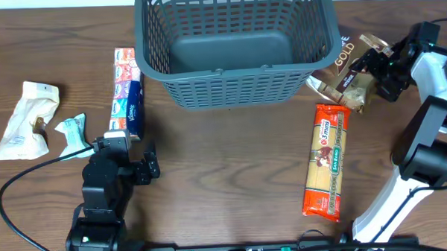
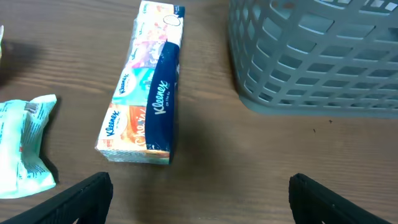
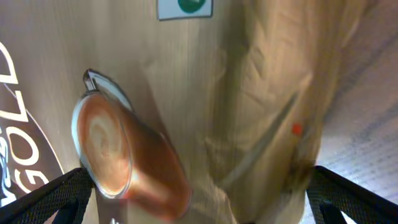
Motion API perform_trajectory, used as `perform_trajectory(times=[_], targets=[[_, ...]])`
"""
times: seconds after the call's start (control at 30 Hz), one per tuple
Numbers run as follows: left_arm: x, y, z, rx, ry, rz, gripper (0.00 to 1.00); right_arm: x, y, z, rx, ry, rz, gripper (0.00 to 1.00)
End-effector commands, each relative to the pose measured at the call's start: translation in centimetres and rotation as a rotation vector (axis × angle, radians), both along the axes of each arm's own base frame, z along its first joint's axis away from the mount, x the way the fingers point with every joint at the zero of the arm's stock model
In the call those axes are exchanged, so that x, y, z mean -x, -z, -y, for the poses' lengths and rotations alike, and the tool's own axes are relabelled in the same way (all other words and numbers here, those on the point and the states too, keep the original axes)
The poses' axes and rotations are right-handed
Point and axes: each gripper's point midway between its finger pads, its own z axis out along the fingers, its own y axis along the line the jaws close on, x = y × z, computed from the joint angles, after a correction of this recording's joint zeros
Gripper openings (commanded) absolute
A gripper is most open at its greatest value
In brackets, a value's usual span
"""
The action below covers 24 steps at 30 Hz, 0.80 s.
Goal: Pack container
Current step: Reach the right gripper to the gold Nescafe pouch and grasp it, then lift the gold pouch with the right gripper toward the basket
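Note:
The dark grey lattice basket (image 1: 237, 84) stands empty at the back centre; a corner of it also shows in the left wrist view (image 2: 311, 56). My right gripper (image 1: 374, 66) is open right over a brown and beige "GOLD" coffee bag (image 1: 346, 65), just right of the basket. In the right wrist view the bag (image 3: 205, 112) fills the space between the spread fingers (image 3: 199, 199). My left gripper (image 1: 149, 169) is open and empty above bare table (image 2: 199, 186), just in front of a Kleenex tissue pack (image 1: 127, 91) (image 2: 149, 93).
A red and yellow spaghetti pack (image 1: 326, 159) lies at the right front. A small teal packet (image 1: 73, 132) (image 2: 22, 146) and a crumpled white bag (image 1: 26, 121) lie at the left. The table's front edge is by the arm bases.

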Motion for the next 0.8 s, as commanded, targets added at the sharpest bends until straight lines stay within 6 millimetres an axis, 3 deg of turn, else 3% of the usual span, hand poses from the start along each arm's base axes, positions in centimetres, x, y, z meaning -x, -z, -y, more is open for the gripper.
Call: perform_trajectory(times=[0.0, 0.23, 0.6, 0.7, 0.77], targets=[[-0.4, -1.4, -0.1, -0.006, -0.005, 0.029, 0.9, 0.2, 1.9, 0.4, -0.011, -0.015, -0.024, 0.99], [-0.4, -1.4, -0.1, -0.006, -0.005, 0.029, 0.9, -0.6, 3.4, -0.1, -0.041, -0.061, 0.004, 0.99], [-0.3, -1.4, -0.1, -0.006, -0.005, 0.029, 0.9, -2.6, 3.2, -2.4, -0.162, -0.17, 0.135, 0.99], [-0.3, -1.4, -0.1, -0.006, -0.005, 0.029, 0.9, -2.8, 3.0, -2.6, -0.176, -0.176, 0.147, 0.93], [-0.3, -1.4, -0.1, -0.006, -0.005, 0.029, 0.9, -2.8, 3.0, -2.6, -0.175, -0.176, 0.149, 0.83]])
